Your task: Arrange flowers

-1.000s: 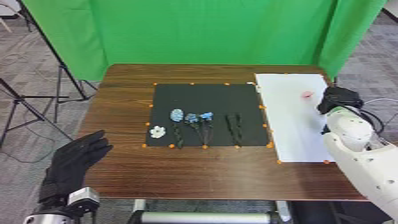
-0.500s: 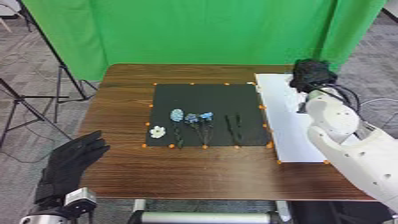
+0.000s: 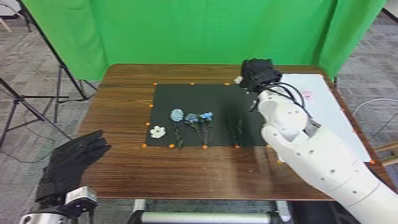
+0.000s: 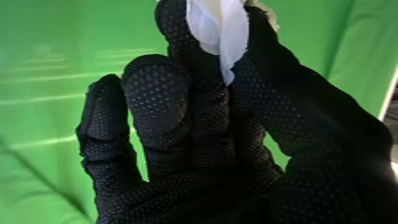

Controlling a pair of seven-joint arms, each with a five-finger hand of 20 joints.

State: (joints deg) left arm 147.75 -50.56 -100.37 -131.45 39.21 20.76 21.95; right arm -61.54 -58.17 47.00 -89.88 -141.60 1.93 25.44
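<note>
My right hand (image 3: 258, 74) is over the black mat's (image 3: 200, 97) far right corner, a white bloom (image 3: 238, 80) at its fingertips. In the right wrist view, the thumb and a finger of my right hand (image 4: 213, 120) pinch white petals (image 4: 218, 30). Lower on the mat lie a light blue flower head (image 3: 177, 115), two smaller blue flowers (image 3: 191, 118) with dark stems, and a white flower (image 3: 157, 132) at the left. A dark stem (image 3: 237, 130) lies right of them. My left hand (image 3: 75, 157) rests off the table's left side, fingers straight.
A white sheet (image 3: 324, 107) beside the mat bears a small pink flower (image 3: 307, 94), and my right arm crosses the sheet's near part. Orange markers dot the edges of mat and sheet. A green curtain (image 3: 209, 32) hangs behind the brown table (image 3: 178, 175).
My right hand has swung left from the white sheet's right edge to the mat's far right corner, carrying the white bloom. The pink flower is uncovered again. My left hand has barely moved.
</note>
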